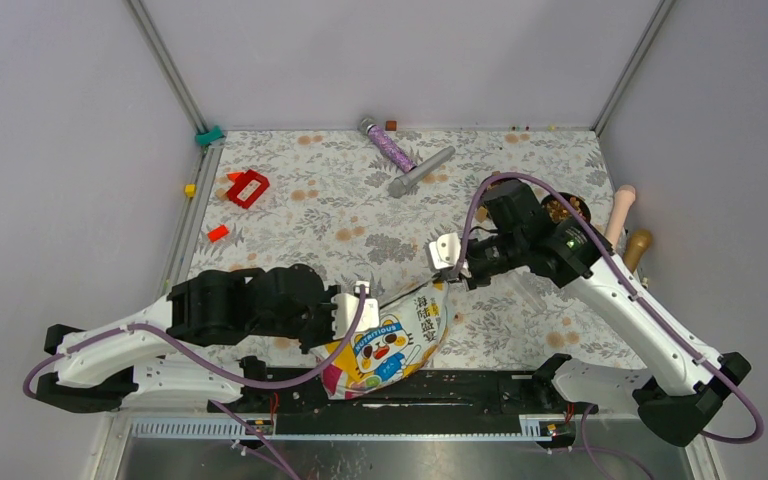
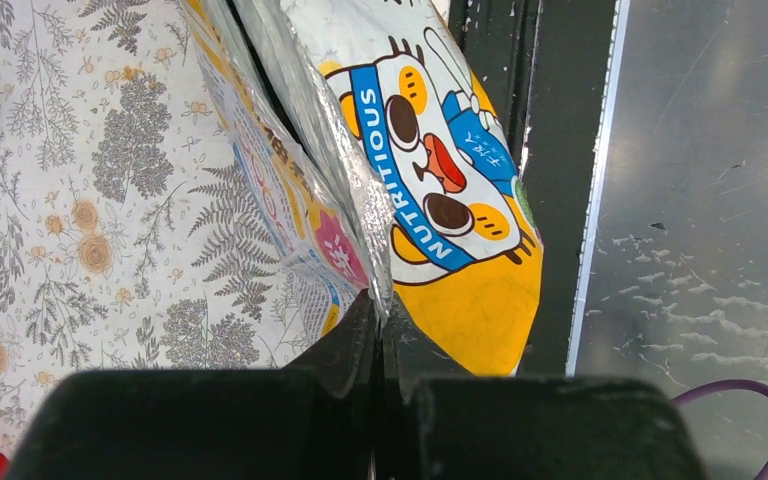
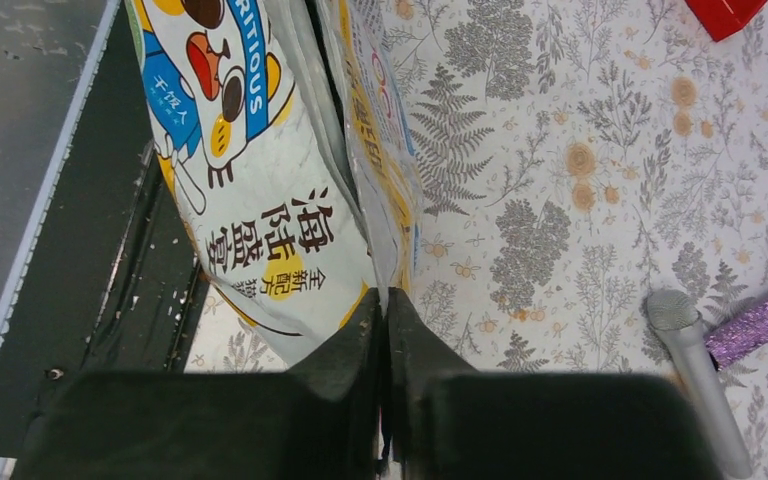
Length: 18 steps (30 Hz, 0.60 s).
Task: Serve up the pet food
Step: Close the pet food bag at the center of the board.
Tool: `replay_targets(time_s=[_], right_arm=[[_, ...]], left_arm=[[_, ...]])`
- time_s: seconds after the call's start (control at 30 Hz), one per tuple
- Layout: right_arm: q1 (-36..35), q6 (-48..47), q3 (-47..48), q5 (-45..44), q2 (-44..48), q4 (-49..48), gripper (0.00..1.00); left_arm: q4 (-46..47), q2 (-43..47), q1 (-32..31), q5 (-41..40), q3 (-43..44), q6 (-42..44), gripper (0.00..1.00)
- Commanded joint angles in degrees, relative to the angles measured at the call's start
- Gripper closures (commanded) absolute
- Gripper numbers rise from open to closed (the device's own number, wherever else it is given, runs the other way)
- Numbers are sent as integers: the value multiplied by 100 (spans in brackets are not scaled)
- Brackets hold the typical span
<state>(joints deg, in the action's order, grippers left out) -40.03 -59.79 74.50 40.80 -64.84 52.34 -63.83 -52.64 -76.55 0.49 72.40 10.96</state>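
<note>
Pet food unseen inside bag (image 1: 392, 338) at near edge of tabletop (image 1: 300, 200), long axis near-left to far-right; left tool (image 1: 357, 302) pinched shut on left end, right tool (image 1: 447, 258) on far-right end.

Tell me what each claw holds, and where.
Both hold the pet food bag: left claw pinches its edge beside the cartoon face, right claw the opposite edge by the Chinese lettering.

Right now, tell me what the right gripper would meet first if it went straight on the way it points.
The food bag: the right gripper is shut on its edge, with the bag directly ahead.
</note>
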Motion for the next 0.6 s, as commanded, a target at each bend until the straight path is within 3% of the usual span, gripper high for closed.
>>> replay_targets(time_s=[0.0,0.17,0.27,0.47,0.53,0.57], right_arm=[[-37,-91,154,292,195,10,82],[-178,-12,-142,356,332,-364,59],[-226,24,-108,312,245,-368,52],[-391,143,-33,283,24,-429,50],[-453,157,-32,172,-29,-452,53],[-478,196,-30,116,-49,-488,60]], left_arm=[[505,284,-53,531,521,45,100],[510,237,-53,543,545,55,100],[512,229,-53,548,558,51,100],[514,221,-53,583,585,85,100],[515,219,-53,590,589,80,100],[514,228,-53,598,587,79,100]])
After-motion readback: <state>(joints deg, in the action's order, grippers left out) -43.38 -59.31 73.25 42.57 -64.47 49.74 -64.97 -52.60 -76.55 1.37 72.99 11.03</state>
